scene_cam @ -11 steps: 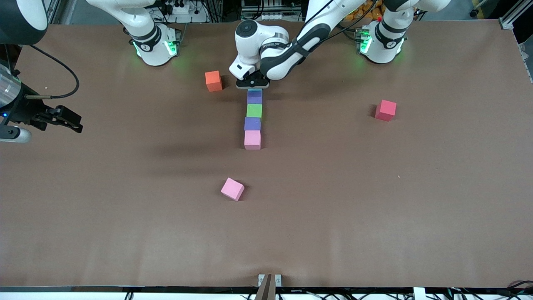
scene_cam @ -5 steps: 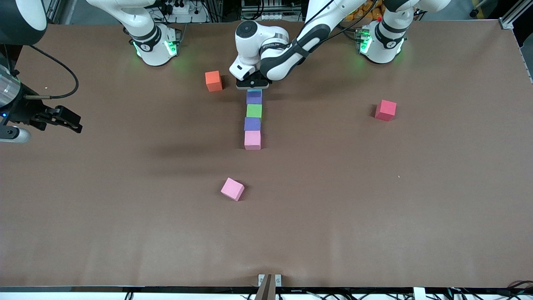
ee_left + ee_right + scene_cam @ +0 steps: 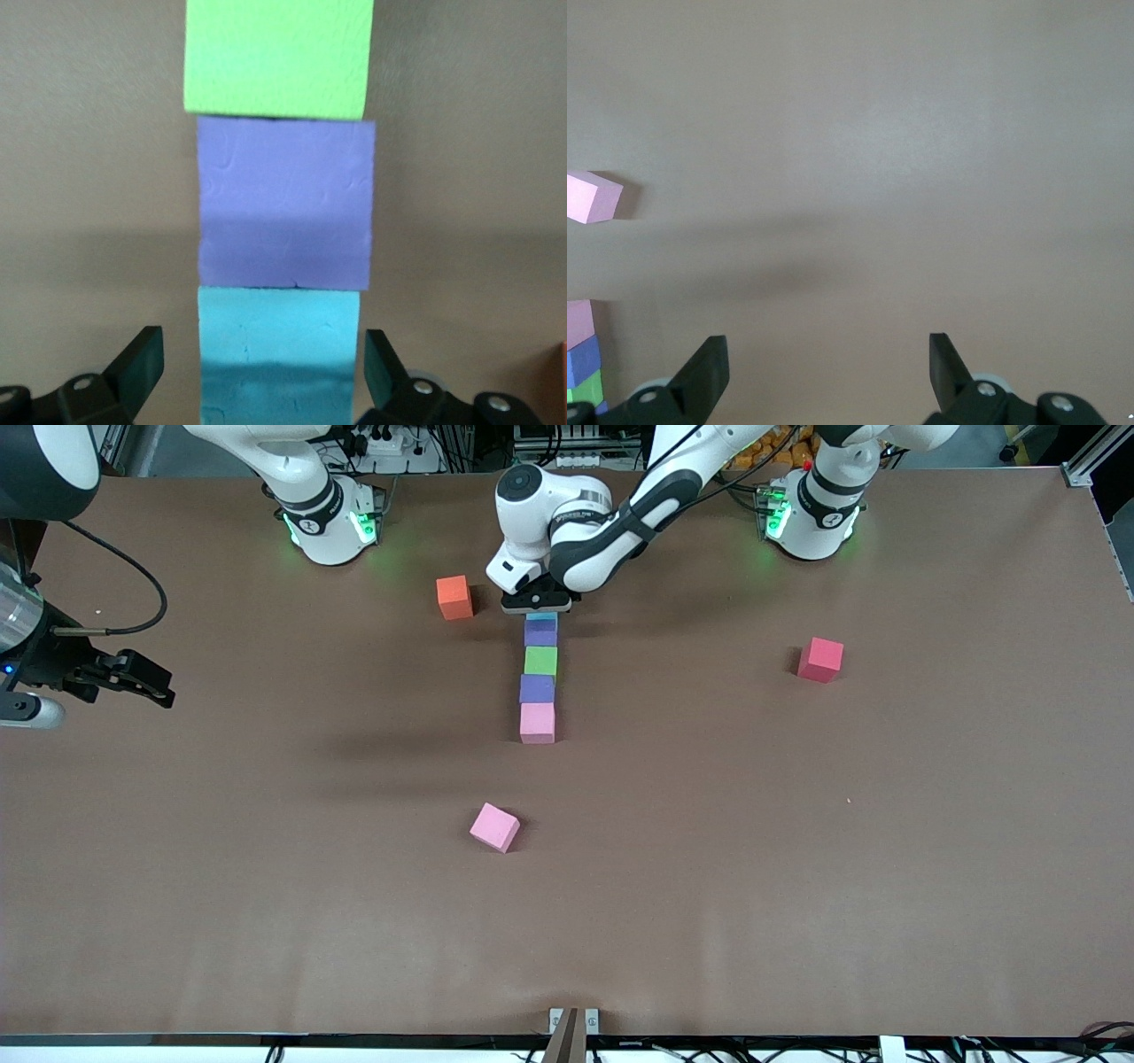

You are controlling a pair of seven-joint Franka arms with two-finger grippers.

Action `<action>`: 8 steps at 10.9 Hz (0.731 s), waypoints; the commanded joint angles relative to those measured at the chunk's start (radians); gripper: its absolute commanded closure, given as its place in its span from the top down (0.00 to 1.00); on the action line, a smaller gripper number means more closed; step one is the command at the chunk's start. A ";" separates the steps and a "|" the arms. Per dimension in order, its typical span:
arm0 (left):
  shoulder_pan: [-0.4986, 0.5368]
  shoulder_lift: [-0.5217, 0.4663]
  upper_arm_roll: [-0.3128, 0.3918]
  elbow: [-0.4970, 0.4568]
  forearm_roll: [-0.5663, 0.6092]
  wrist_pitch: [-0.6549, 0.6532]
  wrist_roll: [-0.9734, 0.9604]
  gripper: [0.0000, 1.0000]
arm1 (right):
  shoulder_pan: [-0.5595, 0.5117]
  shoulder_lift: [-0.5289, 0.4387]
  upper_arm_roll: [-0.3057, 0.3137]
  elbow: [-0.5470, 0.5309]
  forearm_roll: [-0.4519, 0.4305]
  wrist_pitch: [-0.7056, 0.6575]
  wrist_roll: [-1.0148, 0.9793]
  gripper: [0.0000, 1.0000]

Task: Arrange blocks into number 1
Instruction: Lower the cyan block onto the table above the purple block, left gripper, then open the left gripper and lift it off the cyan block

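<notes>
The left pincer (image 3: 257, 372) has just let go. A second ago it was clamped on the cyan block (image 3: 279, 350); now its fingers (image 3: 142, 363) stand wide apart on either side, clear of the block, and the arm has begun to lift. The cyan block sits on the bench (image 3: 797, 868) at the end of the column nearest the robots, touching a purple block (image 3: 541, 632). Then come green (image 3: 540, 661), purple (image 3: 537, 688) and pink (image 3: 537, 722), forming a straight line. That stroke looks finished, so the "1" appears essentially complete. The right pincer (image 3: 151, 684) waits, open and empty, over the right arm's end of the bench.
</notes>
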 commanded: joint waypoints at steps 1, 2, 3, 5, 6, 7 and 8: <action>-0.009 -0.058 0.002 0.046 -0.068 -0.088 -0.013 1.00 | -0.019 0.012 0.016 0.043 -0.001 -0.039 -0.004 1.00; -0.008 -0.067 0.002 0.075 -0.086 -0.129 -0.013 1.00 | -0.022 0.012 0.014 0.075 -0.007 -0.087 -0.012 1.00; 0.001 -0.088 0.002 0.083 -0.109 -0.149 -0.012 1.00 | -0.037 0.012 0.014 0.101 -0.006 -0.139 -0.012 1.00; 0.036 -0.139 0.009 0.083 -0.137 -0.166 -0.012 1.00 | -0.040 0.011 0.013 0.133 -0.006 -0.167 -0.014 1.00; 0.108 -0.151 0.006 0.087 -0.137 -0.186 0.002 1.00 | -0.051 0.010 0.013 0.142 0.000 -0.179 -0.015 1.00; 0.166 -0.148 0.006 0.116 -0.137 -0.199 0.019 1.00 | -0.060 0.010 0.014 0.149 0.001 -0.181 -0.036 1.00; 0.231 -0.147 0.006 0.147 -0.139 -0.228 0.060 1.00 | -0.062 0.010 0.014 0.149 0.001 -0.181 -0.047 1.00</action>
